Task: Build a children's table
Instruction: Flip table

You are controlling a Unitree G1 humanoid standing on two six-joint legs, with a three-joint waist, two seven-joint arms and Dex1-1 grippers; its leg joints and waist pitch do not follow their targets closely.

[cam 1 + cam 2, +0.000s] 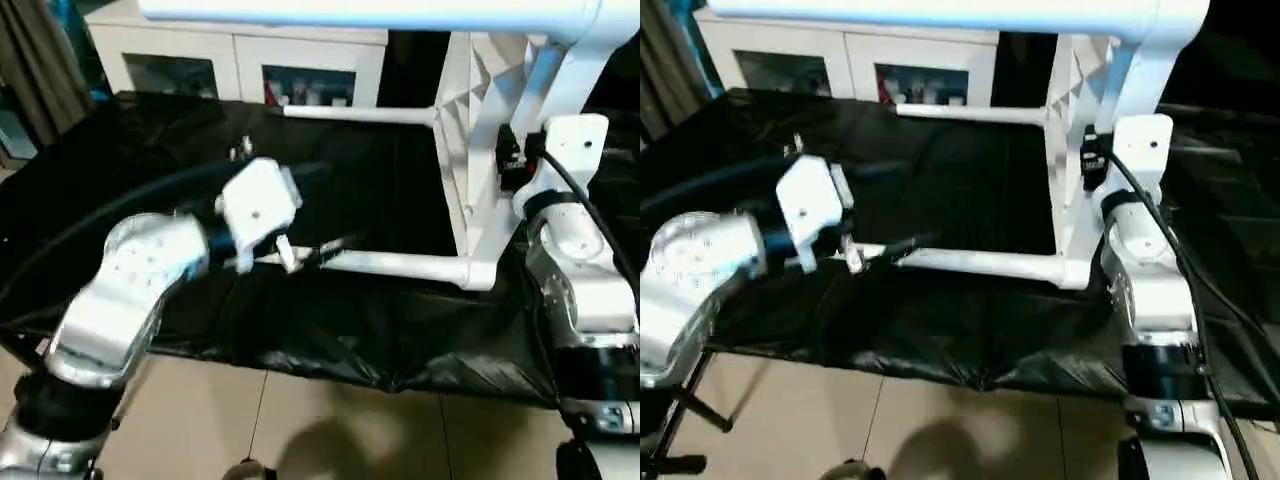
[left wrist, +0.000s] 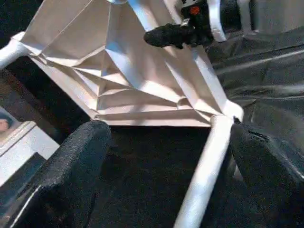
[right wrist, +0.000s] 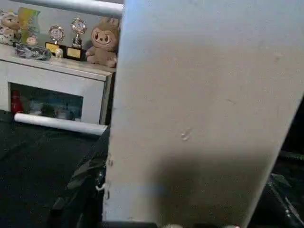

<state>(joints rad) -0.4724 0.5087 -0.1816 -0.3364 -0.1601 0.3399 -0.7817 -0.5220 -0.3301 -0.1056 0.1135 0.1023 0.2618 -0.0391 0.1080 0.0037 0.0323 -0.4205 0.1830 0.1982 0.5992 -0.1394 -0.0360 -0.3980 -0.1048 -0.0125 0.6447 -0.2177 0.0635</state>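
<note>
Black sheeting (image 1: 330,330) covers a work surface, with a white cabinet (image 1: 240,50) against the wall behind it and pale floor tiles in front.

From the head camera, the children's table (image 1: 470,150) stands on its side on the sheeting, top upright and ribbed underside facing the robot's left. Three legs are visible, all already fitted: one runs along the upper edge, one lies low along the back of the sheeting, and one lies low along the front (image 1: 400,265). The right gripper (image 1: 515,160) grips the upright top at its edge, seemingly to keep the table from tipping. The left gripper (image 1: 315,250) hovers well above the low front leg.

Along the left wrist, the left gripper's two black fingers (image 2: 71,175) are spread wide above the low front leg (image 2: 204,175), not pinching it. Beyond, the ribbed underside fans out, with the right gripper's black fingers clamped on its rim. This looks like a pass over that leg.

Along the right wrist, the flat white tabletop (image 3: 199,109) sits very close, and soft toys and trophies (image 3: 76,40) stand on the cabinet
</note>
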